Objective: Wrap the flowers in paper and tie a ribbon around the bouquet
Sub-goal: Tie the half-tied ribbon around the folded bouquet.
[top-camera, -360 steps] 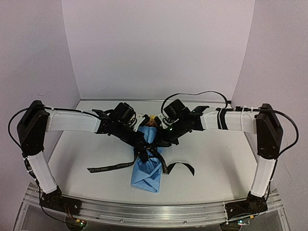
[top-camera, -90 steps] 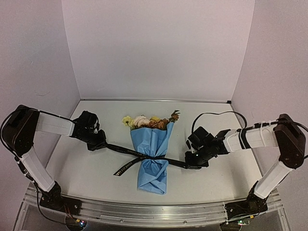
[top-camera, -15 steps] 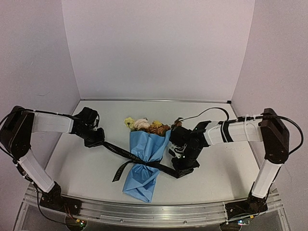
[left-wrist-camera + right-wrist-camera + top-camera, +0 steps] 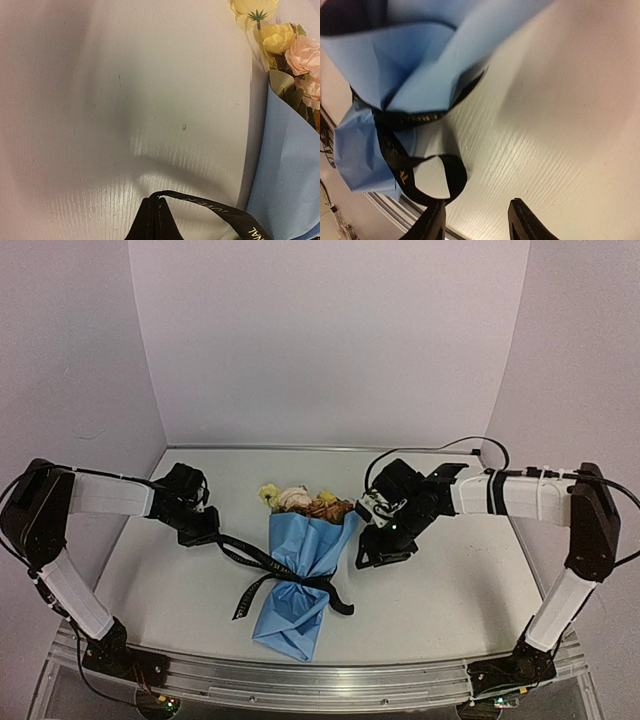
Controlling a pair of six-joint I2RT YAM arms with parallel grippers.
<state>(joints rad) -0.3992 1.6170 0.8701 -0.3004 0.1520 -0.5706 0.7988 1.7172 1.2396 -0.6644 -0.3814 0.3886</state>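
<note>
The bouquet lies mid-table: flowers [image 4: 298, 499] stick out of the light blue paper [image 4: 300, 560] cone, which the black ribbon [image 4: 300, 580] pinches at the waist. My left gripper [image 4: 207, 530] is shut on the ribbon's left end, and the strap runs slack from it to the cone. In the left wrist view the gripper [image 4: 154, 214] clamps the ribbon [image 4: 225, 214] beside the paper [image 4: 287, 170] and flowers [image 4: 280, 37]. My right gripper [image 4: 385, 552] hovers open to the right of the cone, holding nothing. In the right wrist view the gripper [image 4: 477, 220] stands just beyond a loose ribbon [image 4: 452, 175] loop by the paper [image 4: 405, 65].
White walls close the table at the back and sides. A metal rail [image 4: 320, 680] runs along the near edge, where both arm bases are bolted. One free ribbon tail [image 4: 248, 600] trails left of the cone's lower end.
My right gripper has opened, let go of the ribbon's right end and pulled back and away from the table. The freed end has fallen in a loop beside the cone.
</note>
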